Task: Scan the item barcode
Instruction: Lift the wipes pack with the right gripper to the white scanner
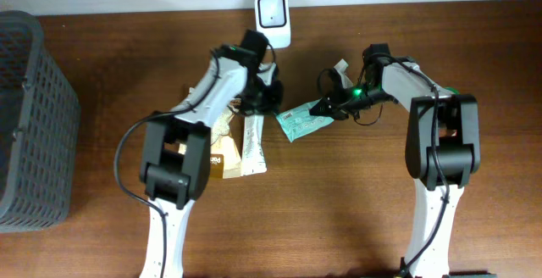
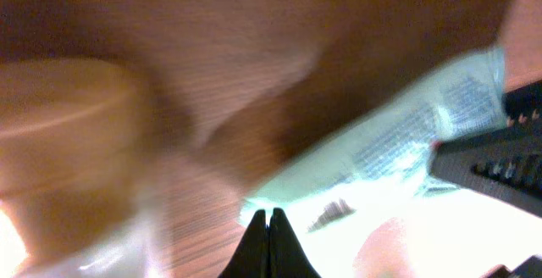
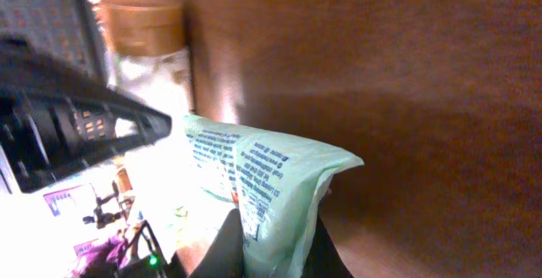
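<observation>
As the right hand (image 1: 329, 106) pinches the green packet (image 1: 298, 123), its arm bends inward.

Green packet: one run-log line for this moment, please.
right gripper: shut on green packet | left gripper: shut, empty | green packet: apart from scanner

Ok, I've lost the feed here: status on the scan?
Right jaws shut on green packet, short of scanner. Left jaws shut, empty. Left arm close beside the route.
</observation>
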Motion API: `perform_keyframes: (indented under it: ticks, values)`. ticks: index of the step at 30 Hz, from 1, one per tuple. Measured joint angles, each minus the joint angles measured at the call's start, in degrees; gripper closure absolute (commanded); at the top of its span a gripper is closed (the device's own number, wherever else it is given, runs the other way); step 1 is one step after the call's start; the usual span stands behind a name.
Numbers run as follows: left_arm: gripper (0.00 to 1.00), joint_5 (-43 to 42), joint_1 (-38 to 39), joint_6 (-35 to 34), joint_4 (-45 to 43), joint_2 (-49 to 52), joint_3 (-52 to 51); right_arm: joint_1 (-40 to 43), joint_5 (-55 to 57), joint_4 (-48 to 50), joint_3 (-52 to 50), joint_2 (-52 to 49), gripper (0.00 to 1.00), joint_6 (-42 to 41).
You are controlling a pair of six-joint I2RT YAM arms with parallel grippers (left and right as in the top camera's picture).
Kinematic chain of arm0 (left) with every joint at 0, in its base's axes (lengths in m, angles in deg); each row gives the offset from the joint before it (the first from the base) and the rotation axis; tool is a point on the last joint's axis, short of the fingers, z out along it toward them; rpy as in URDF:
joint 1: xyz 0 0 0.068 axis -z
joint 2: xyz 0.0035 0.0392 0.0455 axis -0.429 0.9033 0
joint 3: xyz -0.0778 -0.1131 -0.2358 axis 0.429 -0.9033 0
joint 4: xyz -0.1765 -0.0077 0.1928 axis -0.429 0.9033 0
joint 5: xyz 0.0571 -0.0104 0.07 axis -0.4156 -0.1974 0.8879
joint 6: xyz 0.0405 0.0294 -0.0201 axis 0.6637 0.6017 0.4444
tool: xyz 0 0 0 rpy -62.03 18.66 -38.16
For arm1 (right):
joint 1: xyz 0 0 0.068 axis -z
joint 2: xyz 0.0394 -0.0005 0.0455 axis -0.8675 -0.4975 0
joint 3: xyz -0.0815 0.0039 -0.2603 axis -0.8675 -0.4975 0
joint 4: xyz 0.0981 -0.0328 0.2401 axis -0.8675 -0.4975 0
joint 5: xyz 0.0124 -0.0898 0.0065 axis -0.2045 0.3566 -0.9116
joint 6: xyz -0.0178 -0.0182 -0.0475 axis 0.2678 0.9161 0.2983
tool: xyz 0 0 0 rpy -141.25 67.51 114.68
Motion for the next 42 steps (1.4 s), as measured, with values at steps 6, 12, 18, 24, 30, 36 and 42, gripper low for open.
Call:
perform_keyframes:
  ticks: [6,12,18,24,30,36,42]
  values:
    - [1.0,5.14,-7.37,3.65,8.22,-6.84,8.2,1.88,-7.65,-0.33,-0.11,7.45,0.95,2.32]
    - [0.52,8.07,-17.84,4.7,9.11,-17.14,10.82,2.91,-9.18,3.78,-0.11,17.53,0.95,2.34]
    - [0.01,10.88,-25.9,5.51,10.4,-17.0,10.8,2.91,-9.07,11.21,-0.22,27.65,0.96,-7.93]
    - [0.01,11.32,-29.51,5.53,11.69,-17.0,10.8,2.91,-8.94,11.98,-0.22,36.96,0.96,-18.08]
    - [0.01,11.5,-29.68,5.53,11.69,-17.0,10.8,1.57,-3.06,15.52,-0.22,41.72,0.96,-21.4]
    - [0.01,11.5,-29.68,5.53,11.72,-17.0,10.8,-9.97,24.52,17.97,-0.24,41.99,0.96,-14.82]
    - [0.01,11.5,-29.68,5.53,11.72,-17.0,10.8,-22.8,58.51,35.08,-0.2,36.04,0.96,-1.38]
